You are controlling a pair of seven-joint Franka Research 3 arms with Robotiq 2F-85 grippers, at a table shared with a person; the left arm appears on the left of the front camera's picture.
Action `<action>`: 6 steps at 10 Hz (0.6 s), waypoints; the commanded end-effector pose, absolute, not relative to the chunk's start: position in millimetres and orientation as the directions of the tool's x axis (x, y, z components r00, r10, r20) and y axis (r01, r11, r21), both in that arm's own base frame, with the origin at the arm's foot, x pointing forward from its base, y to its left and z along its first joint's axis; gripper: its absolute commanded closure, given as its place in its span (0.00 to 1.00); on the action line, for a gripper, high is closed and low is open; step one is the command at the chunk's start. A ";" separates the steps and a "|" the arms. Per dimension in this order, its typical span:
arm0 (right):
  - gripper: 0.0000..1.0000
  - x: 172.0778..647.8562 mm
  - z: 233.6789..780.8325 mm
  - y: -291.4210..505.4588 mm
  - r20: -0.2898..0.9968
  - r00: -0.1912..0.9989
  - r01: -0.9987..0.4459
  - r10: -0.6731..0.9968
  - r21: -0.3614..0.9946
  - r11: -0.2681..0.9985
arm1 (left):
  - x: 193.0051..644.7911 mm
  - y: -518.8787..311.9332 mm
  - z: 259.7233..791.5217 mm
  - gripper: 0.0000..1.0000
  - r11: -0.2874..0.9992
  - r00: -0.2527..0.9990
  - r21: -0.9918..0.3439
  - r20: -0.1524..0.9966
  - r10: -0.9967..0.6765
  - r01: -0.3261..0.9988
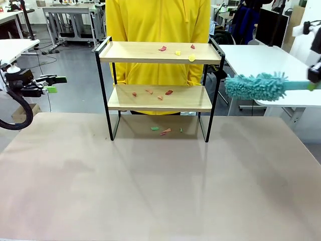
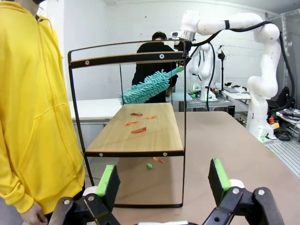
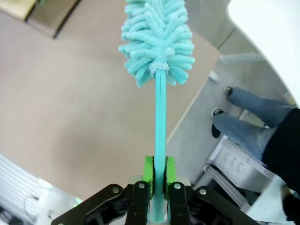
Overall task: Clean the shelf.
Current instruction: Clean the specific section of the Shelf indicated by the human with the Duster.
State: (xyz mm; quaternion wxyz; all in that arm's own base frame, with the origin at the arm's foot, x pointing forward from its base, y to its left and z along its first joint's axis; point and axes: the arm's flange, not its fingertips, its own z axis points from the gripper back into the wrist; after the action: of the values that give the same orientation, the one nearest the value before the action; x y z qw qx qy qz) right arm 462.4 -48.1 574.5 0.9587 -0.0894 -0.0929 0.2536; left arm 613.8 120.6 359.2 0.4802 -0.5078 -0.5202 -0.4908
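Scraps (image 1: 169, 92) dot the shelf (image 1: 140, 52) mid-frame; right gripper (image 1: 313, 83), far right, clamps a teal duster (image 1: 256, 86); left gripper (image 1: 55, 84), far left, gapes empty

This is a robotics lab. A white jointed robot arm (image 2: 265, 56) stands mounted at the edge of a wide beige counter (image 1: 160, 181), and a thick black cable (image 1: 29, 114) loops off the arm at the near left. On the far side, white workbenches on grey metal frames (image 1: 70, 12) stand on a bare grey floor (image 1: 70, 80). A black monitor (image 1: 271, 25) sits at the far right, beyond another long white counter (image 1: 261, 57).
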 end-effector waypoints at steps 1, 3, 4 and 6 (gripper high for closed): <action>0.87 434.6 578.2 -49.1 -0.007 0.738 -0.642 0.674 -0.314 0.700 | 612.5 121.0 361.4 0.00 0.005 -0.037 0.037 0.998 0.058 0.999; 0.87 404.6 576.0 -46.7 -0.097 0.601 -0.783 0.794 -0.273 0.559 | 612.5 121.0 361.4 0.00 0.005 -0.037 0.037 0.998 0.058 0.999; 0.87 391.4 576.2 -43.9 -0.120 0.522 -0.841 0.844 -0.236 0.487 | 612.5 121.0 361.4 0.00 0.005 -0.037 0.037 0.998 0.058 0.999; 0.87 367.4 573.2 -27.0 -0.146 0.331 -0.939 0.932 -0.151 0.309 | 612.5 121.0 361.4 0.00 0.005 -0.037 0.037 0.998 0.058 0.999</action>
State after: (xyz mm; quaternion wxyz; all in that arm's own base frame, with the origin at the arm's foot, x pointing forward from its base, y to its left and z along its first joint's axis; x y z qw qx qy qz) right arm 379.6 -26.2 572.4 0.8399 -0.1171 0.0108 0.5298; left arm 614.0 120.4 359.3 0.4801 -0.5078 -0.5202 -0.4910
